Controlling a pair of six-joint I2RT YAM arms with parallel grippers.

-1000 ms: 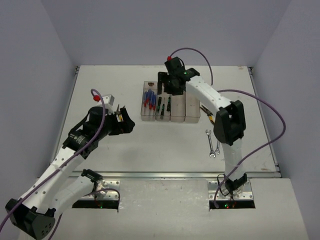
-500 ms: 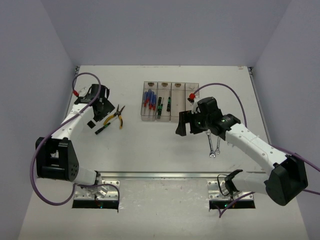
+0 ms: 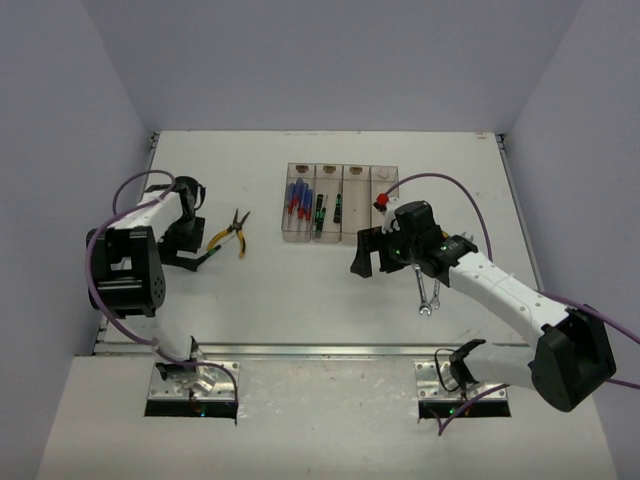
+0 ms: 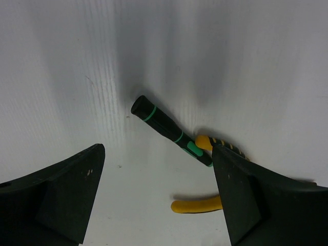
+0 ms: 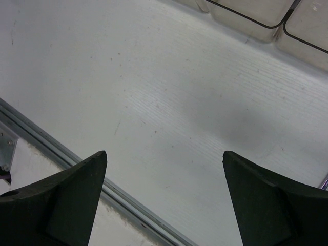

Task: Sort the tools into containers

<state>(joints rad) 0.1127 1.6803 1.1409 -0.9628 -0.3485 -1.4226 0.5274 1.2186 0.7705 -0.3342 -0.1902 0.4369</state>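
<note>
The containers (image 3: 340,205) are four joined clear bins at the middle back. Blue screwdrivers (image 3: 293,200) lie in the left bin, and black-and-green screwdrivers (image 3: 318,212) lie in the bin beside it. A loose black-and-green screwdriver (image 3: 205,258) (image 4: 169,130) lies left of them, touching yellow-handled pliers (image 3: 232,232) (image 4: 200,206). My left gripper (image 3: 185,255) (image 4: 158,148) is open and empty, low over that screwdriver. Two silver wrenches (image 3: 426,290) lie at the right. My right gripper (image 3: 372,255) (image 5: 164,154) is open and empty over bare table in front of the bins.
The table's near edge with its metal rail (image 5: 128,197) runs below my right gripper. The bins' front walls (image 5: 256,13) show at the top of the right wrist view. The rightmost bin (image 3: 385,200) holds no tools that I can see.
My left gripper has moved nearer and now hangs over the loose screwdriver. My right gripper has come back from over the bins to the table in front of them.
</note>
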